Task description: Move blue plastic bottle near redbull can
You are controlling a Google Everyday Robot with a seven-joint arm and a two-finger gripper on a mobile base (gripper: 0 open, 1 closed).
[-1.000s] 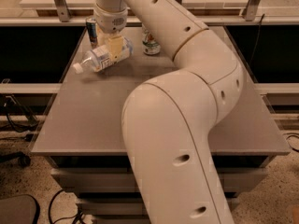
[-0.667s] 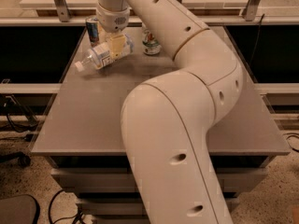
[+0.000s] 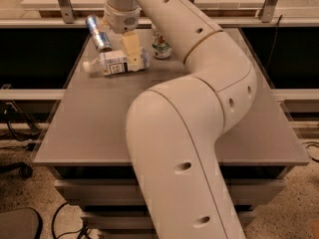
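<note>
A single high view looks down past the near arm point(image 3: 179, 133) over the table point(image 3: 89, 123); claw point(image 3: 130, 51) far upper left.

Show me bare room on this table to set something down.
Bare: the table front-left, from the blue plastic bottle to the near edge, and right of the arm. Crowded: the far edge, with the gripper at the bottle, between redbull can and white-and-green can.

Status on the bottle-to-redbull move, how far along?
Mostly done: the blue plastic bottle lies on its side on the table, right beside the redbull can. In hand: the pincer sits over the bottle's base end. Left: back the arm away; whether it grips the bottle is unclear.
</note>
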